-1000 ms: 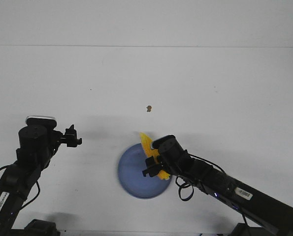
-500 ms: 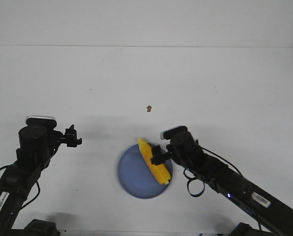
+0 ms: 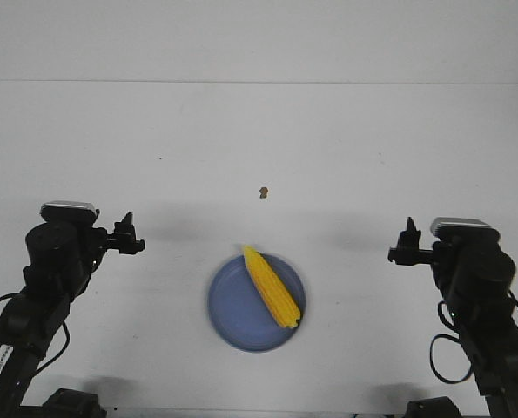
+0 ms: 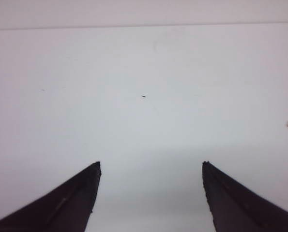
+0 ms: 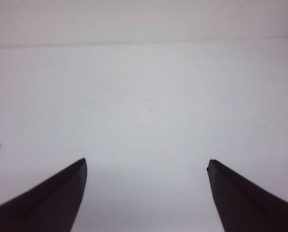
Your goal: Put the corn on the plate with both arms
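Corn cob (image 3: 272,286) lying across periwinkle plate (image 3: 232,315), long axis 11 to 5 o'clock; both jaws apart, empty, equally distant

The left arm (image 3: 41,287) is sitting folded at its own side, its gripper (image 3: 126,237) spread wide with nothing between the fingers. The right arm (image 3: 481,305) is mirroring this pose, its gripper (image 3: 407,245) likewise parted and holding nothing.

Yellow-orange corn (image 3: 272,297), periwinkle-blue plate (image 3: 232,313), white table (image 3: 259,139), brown speck (image 3: 263,192), black arms (image 3: 41,287).
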